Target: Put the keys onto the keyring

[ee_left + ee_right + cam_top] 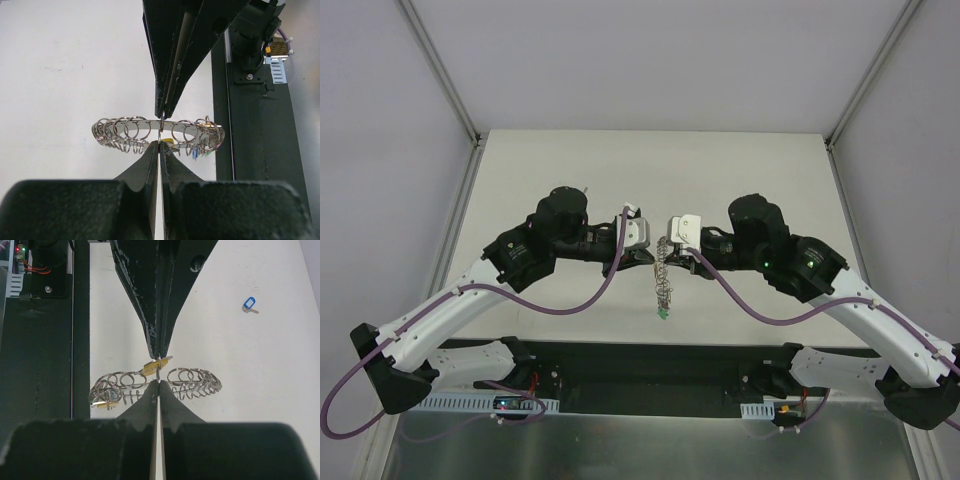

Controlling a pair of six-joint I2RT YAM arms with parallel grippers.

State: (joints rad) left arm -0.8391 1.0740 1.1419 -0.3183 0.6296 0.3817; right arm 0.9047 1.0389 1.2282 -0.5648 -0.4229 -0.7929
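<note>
keyring (pixel 145 129) gripped by closed left hand (pixel 159 144) and closed right hand (pixel 158 383), blue-tagged key (pixel 249 304) on table (pixel 265 365)

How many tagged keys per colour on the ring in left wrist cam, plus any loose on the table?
Yellow-tagged keys on keyring: 2
Blue-tagged key on keyring: 1
Green-tagged key on keyring: 1
Loose blue-tagged key on table: 1
Total: 5; more may hide among the loops.

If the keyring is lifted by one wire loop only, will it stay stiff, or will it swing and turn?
Probably swings: the keyring hangs from one pinched loop. Its flat disc looks rigid, but its thin wire loops seem loose and likely to snag. Tagged keys hanging on it may shift its balance.
</note>
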